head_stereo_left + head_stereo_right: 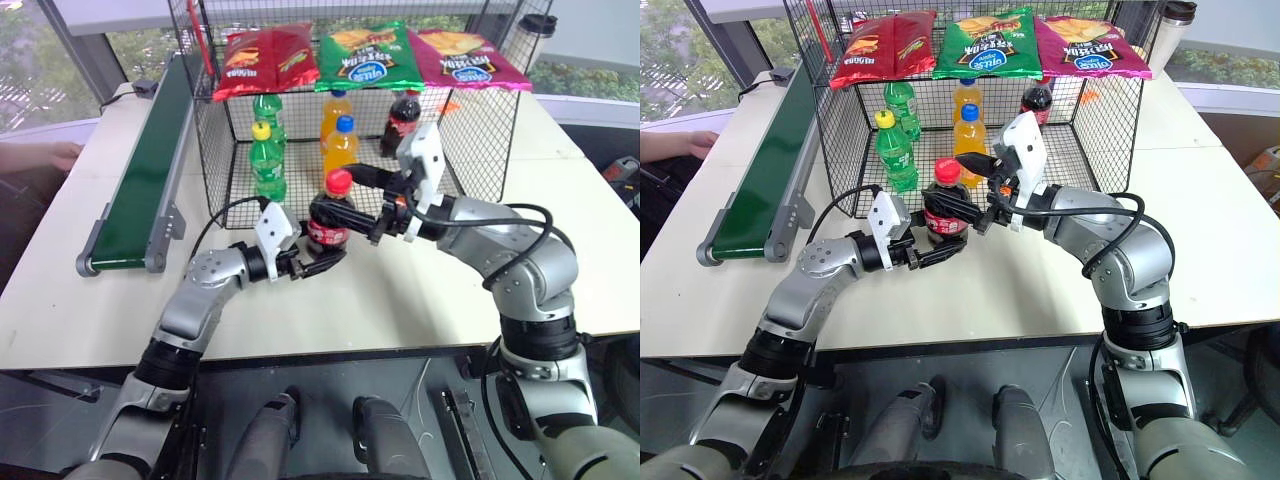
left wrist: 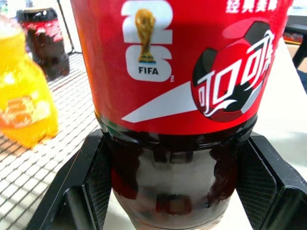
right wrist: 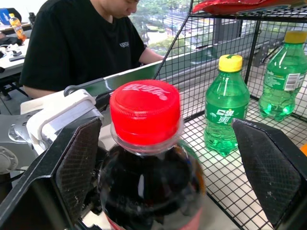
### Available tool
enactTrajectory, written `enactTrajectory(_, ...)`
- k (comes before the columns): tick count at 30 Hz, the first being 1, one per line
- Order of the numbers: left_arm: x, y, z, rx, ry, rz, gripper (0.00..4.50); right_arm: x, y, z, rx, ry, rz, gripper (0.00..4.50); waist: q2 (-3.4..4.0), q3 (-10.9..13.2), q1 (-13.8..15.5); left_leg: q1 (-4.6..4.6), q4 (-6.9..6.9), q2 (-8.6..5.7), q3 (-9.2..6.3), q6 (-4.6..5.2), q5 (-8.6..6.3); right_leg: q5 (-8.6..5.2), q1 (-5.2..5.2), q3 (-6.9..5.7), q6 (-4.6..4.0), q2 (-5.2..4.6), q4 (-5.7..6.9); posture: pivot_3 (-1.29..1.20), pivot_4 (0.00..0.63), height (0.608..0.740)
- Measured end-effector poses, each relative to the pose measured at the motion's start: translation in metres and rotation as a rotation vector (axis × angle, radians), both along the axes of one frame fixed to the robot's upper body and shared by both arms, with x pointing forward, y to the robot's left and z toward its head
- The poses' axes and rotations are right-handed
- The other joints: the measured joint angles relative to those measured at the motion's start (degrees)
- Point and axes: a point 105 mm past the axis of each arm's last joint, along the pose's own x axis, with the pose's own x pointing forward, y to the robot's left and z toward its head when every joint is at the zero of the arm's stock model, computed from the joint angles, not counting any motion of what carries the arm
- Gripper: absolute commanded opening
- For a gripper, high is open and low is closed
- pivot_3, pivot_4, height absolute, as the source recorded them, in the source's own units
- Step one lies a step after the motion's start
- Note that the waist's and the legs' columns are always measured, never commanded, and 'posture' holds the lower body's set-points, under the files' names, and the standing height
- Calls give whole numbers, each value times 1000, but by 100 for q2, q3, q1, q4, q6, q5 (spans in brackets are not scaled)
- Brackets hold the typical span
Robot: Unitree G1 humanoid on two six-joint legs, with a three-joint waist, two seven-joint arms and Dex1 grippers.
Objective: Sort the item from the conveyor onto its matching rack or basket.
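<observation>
cola bottle [image 1: 330,214]: held upright above the table [image 1: 420,290], just in front of the wire cage [image 1: 480,140]
left gripper [image 1: 318,258]: clamped on the bottle's lower body
right gripper [image 1: 368,205]: fingers spread wide, either side of the red cap [image 3: 145,110], nothing gripped

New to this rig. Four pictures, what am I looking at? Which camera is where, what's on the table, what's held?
A two-armed humanoid robot. Two pictures come from its head, looking down; two from its wrists, looking along the fingers. On the table: a green conveyor and a black wire cage with green, orange and cola bottles inside and chip bags on top. The left gripper is shut on the cola bottle, low on its body. The right gripper stands open around the bottle's neck, fingers clear of it. A person sits beyond the conveyor.
</observation>
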Motion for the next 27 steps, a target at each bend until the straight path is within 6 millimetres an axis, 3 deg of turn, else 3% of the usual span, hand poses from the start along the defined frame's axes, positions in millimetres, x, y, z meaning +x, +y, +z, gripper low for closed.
enactTrajectory(7, 1, -4, -6, 11, 15, -3, 2881, -1, -1, 2, -13, -26, -2, 1148, 0, 0, 0, 1, 3, 0, 0, 8, 5, 0, 2, -1, 1, 2, 2, 0, 150, 738)
enactTrajectory(15, 1, -6, -6, 3, 16, -2, 2881, -1, -1, 2, -14, -27, -2, 1148, 0, 0, 2, 1, 5, -1, 0, 8, 5, 1, 3, -1, 1, 3, 2, 0, 150, 738)
enactTrajectory(16, 2, -7, -6, -3, 16, 2, 3916, -1, -1, 2, -14, -27, -2, 1148, 0, 0, 2, 1, 6, -1, 0, 9, 5, 1, 3, -1, 2, 3, 2, 0, 150, 738)
enactTrajectory(17, 2, -7, -5, -11, 15, 7, 4345, -1, -1, 2, -14, -26, -4, 1148, 0, 0, 2, 1, 6, -1, 0, 9, 6, 1, 3, -1, 2, 3, 3, 0, 150, 738)
enactTrajectory(18, 3, -7, -1, -28, 8, 12, 4453, 0, -2, 0, -21, -19, -10, 1148, 0, 0, 5, 1, 7, -1, 0, 9, 6, 1, 4, -1, 2, 3, 3, 0, 150, 738)
enactTrajectory(21, -2, -10, 8, -60, 2, -30, 4453, 2, -1, -7, -36, 7, -20, 1148, 0, 0, 3, 1, 8, -2, 0, 9, 6, 1, 4, -1, 2, 3, 3, 0, 150, 738)
enactTrajectory(27, -3, -4, 6, -32, 15, -20, 4453, 9, -4, -10, -35, 24, -67, 1148, 0, 0, -6, 3, 9, -2, 0, 10, 7, 1, 3, -1, 1, 4, 11, 0, 150, 738)
